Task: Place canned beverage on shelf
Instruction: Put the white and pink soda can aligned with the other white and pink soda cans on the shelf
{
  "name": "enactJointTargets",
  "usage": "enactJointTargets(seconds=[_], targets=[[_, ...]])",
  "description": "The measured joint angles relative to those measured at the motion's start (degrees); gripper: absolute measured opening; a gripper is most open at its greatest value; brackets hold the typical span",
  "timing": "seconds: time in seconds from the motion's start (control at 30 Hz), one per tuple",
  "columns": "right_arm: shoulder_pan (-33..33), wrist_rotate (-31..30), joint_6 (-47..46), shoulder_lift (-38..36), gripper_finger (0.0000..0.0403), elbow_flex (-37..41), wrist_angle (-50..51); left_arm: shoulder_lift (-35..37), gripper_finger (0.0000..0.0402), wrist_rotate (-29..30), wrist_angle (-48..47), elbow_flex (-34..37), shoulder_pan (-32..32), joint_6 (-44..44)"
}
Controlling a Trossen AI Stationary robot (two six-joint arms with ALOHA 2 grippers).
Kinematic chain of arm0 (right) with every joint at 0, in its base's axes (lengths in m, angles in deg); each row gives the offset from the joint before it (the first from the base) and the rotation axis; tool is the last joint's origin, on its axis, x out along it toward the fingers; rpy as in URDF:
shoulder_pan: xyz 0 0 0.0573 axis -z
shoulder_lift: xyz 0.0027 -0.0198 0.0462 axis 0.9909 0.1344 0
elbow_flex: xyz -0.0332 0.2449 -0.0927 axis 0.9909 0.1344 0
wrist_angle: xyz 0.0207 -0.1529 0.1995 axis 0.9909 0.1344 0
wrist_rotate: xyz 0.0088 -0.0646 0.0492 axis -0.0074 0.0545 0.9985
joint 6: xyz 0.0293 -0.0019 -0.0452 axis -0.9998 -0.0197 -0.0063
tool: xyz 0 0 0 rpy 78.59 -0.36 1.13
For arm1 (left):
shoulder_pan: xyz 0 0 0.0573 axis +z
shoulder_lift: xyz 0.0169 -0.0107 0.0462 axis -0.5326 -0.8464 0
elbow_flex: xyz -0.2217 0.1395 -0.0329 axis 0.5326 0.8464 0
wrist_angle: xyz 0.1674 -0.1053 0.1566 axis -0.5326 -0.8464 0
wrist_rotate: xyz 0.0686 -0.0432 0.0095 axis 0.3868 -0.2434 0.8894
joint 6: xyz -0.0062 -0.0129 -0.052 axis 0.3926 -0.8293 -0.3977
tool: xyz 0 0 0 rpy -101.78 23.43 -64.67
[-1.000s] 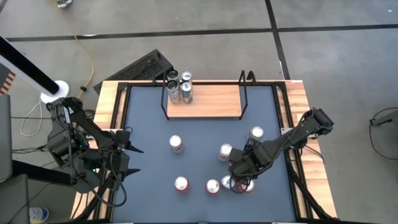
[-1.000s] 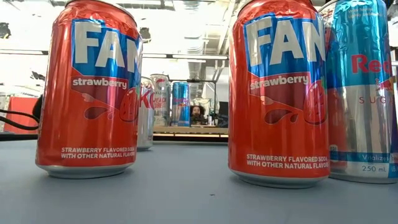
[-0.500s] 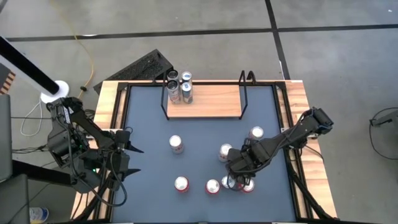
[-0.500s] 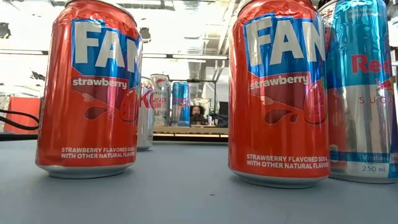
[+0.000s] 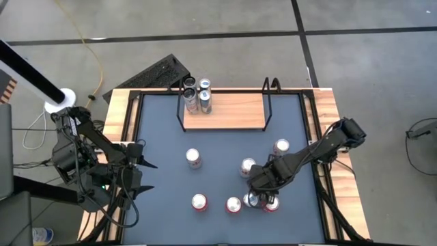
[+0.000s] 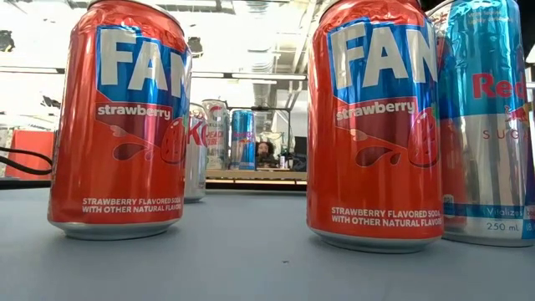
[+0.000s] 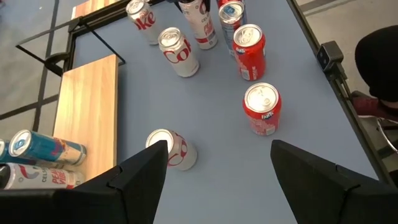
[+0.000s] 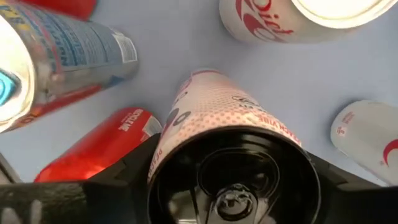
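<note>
The shelf (image 5: 224, 111) stands at the far edge of the desk (image 5: 164, 137), and four cans (image 5: 196, 94) are gathered at its left end. Nearer than the shelf, loose cans stand on the desk: a white-and-red one (image 5: 194, 158) just left of centre, two red strawberry cans (image 5: 199, 202) (image 5: 233, 205) along the near edge, and several more (image 5: 248, 167) (image 5: 280, 146) to the right.

The right pincer (image 5: 259, 198) is down at the near edge of the desk, to the right of the second red can. Its fingers (image 8: 348, 196) flank a pale patterned can with a black top (image 8: 233, 155), one on each side; whether they press on it cannot be told.

The left pincer (image 7: 214, 168) hangs over the left side of the desk, partly spread and empty.
</note>
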Motion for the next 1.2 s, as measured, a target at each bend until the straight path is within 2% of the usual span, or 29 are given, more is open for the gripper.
enactJointTargets(seconds=[0.27,0.5,0.83,0.97,1.2], targets=[[0.0,0.1,-0.8,-1.6,0.0235,0.0,-0.2,0.0,0.0275,0.0,0.0,0.0,0.0,0.0],[0.1,-0.1,-0.7,-1.6,0.0239,-0.9,3.5,0.0,0.0275,0.0,-0.2,0.0,0.0,0.1],[2.2,-4.6,2.1,-1.7,0.0238,-15.9,16.5,0.0,0.0275,-0.1,-0.4,0.0,0.0,0.2],[5.1,-4.9,5.4,-1.7,0.0238,-21.4,17.9,0.0,0.0275,-0.1,-0.6,0.0,0.0,0.2],[12.6,-9.5,14.5,-1.7,0.0238,-27.7,18.9,0.0,0.0275,-0.1,-0.6,0.0,0.0,0.2]])
